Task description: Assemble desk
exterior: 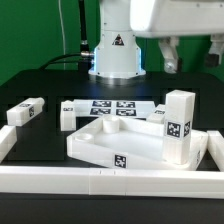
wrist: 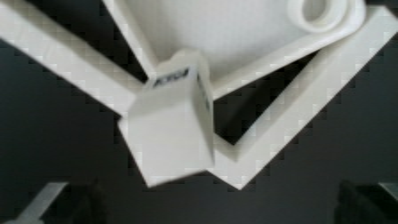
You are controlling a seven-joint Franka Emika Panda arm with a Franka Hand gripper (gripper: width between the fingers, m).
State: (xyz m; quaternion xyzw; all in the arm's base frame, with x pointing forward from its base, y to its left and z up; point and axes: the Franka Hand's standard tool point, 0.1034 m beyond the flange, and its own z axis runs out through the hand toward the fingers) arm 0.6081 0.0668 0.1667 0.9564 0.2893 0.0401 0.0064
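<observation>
Exterior view: black table (exterior: 45, 128) carries white tabletop (exterior: 95, 150), border rail (exterior: 110, 181) along front

**What's on the black tabletop**

The tabletop (exterior: 40, 140) is black. The desk tray (exterior: 100, 145) sits mid-table, marker board (exterior: 112, 107) flat just behind it. One leg (exterior: 25, 113) lies off at the exterior view's left, a second leg (exterior: 68, 113) by the board's end. White border rail (exterior: 100, 182) runs along the near edge and both sides.
</observation>
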